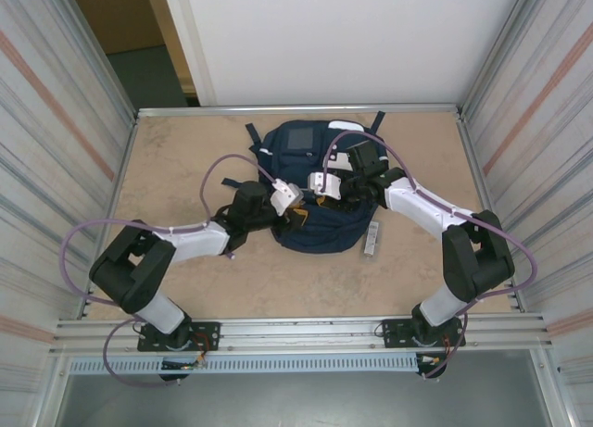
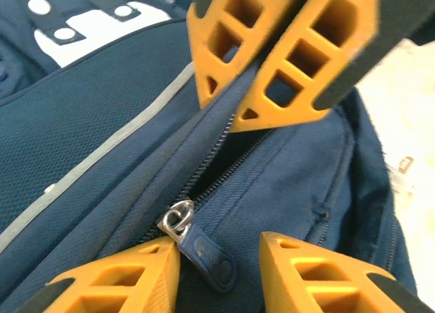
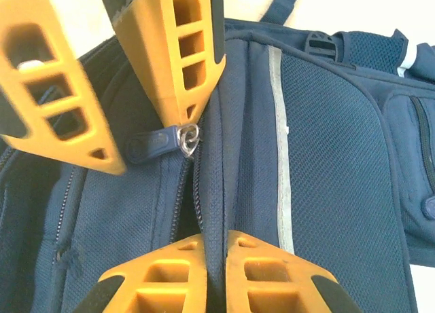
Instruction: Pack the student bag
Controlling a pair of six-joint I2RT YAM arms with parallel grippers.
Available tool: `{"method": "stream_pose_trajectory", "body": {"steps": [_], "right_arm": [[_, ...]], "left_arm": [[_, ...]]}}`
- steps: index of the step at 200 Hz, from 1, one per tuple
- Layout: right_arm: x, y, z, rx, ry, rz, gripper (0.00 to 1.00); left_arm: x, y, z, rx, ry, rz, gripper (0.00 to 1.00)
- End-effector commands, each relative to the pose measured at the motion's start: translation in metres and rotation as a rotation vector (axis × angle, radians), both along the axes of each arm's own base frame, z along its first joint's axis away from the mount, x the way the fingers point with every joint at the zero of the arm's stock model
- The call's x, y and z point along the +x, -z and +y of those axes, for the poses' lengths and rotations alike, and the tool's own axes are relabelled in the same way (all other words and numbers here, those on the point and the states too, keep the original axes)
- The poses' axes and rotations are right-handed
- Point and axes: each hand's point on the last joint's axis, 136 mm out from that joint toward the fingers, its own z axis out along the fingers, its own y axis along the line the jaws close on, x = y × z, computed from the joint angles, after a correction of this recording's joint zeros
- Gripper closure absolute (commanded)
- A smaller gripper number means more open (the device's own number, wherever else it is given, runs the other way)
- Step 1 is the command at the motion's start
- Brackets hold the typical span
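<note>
One navy student bag (image 3: pixel 340 191), grey-striped, lies seam-pinched in the right pincer (image 3: pixel 216 242); left pincer (image 2: pixel 219 245) slightly parted, gripping nothing.

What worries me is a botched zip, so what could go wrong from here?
1. The left gripper is open, with the pull lying loose between its jaws, off to one side; closing might catch only its edge and slip off.
2. The right gripper is shut on a fold of the bag next to the zipper; a tug could bunch fabric into it.
3. Both grippers sit close together, so they might collide.
</note>
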Motion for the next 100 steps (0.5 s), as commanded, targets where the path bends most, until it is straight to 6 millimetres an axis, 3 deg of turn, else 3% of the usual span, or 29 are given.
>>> {"method": "stream_pose_trajectory", "body": {"steps": [1,42,51,80,100], "right_arm": [[-0.018,-0.022,0.026,0.079,-0.055,0.001,0.94],[-0.022,-0.022,0.031,0.047,-0.04,-0.021,0.95],[-0.022,-0.023,0.029,0.049,-0.03,-0.022,0.95],[-0.026,-0.024,0.026,0.047,-0.046,-0.034,0.95],[-0.029,-0.019,0.024,0.026,-0.064,-0.037,0.94]], "left_arm": [[0.029,-0.003,0.002,0.027,-0.192,-0.066,0.72],[0.045,0.005,0.021,0.082,-0.364,-0.052,0.9],[0.046,0.006,0.025,0.095,-0.376,-0.059,1.0],[0.039,0.002,0.032,0.077,-0.331,-0.062,1.0],[0.042,0.0,0.05,0.076,-0.357,-0.063,1.0]]}}
